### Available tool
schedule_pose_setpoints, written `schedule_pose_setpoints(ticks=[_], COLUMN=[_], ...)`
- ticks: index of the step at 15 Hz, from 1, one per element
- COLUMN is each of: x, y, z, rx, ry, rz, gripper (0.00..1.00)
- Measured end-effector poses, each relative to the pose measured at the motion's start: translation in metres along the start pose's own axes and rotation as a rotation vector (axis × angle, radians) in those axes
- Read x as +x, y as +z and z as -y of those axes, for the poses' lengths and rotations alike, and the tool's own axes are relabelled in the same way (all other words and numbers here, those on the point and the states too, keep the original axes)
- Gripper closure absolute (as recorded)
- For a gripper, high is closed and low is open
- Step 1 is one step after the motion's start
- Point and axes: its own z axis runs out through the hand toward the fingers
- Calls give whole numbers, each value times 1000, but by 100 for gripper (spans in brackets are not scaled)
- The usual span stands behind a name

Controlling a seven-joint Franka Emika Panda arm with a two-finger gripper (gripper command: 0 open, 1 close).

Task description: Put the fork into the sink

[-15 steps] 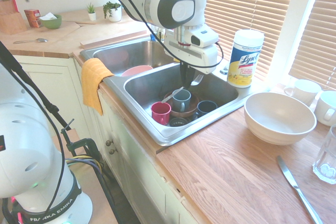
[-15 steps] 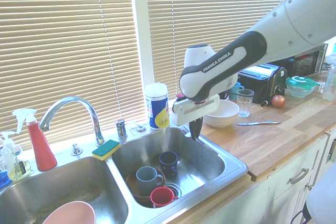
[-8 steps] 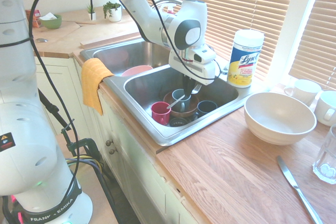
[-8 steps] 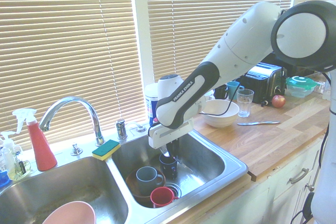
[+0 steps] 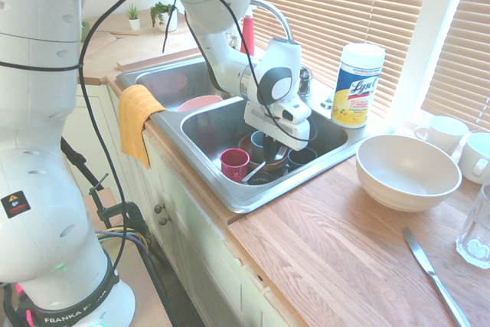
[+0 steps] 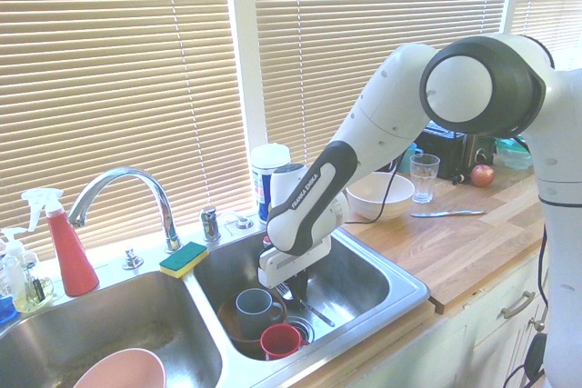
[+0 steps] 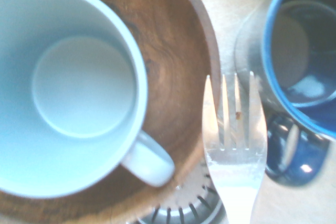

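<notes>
While the gripper (image 6: 289, 284) hangs low in the right basin of the sink (image 6: 400, 302), its jaws sit pinched narrow on the fork (image 6: 305, 302), handle trailing out over the drain. Tines (image 7: 230, 114) hover between the wooden bowl (image 7: 181, 66) and blue mug (image 7: 302, 51). Light, rigid, slick steel, I reckon: grip mid-handle, or it'll swivel and clatter against crockery.

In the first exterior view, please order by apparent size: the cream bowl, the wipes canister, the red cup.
1. Cream bowl, though it is nearer the camera than the rest.
2. Wipes canister.
3. Red cup, clearly smallest.
</notes>
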Motion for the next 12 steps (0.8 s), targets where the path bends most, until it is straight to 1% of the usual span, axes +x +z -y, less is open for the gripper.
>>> schedule_pose_setpoints(ticks=[3,4,12], x=[0,-1,-1], y=[26,32,41], z=[0,-1,-2], rx=[-9,-10,-10], ry=[-9,-17,-33], rz=[10,15,28], gripper=[100,0,0])
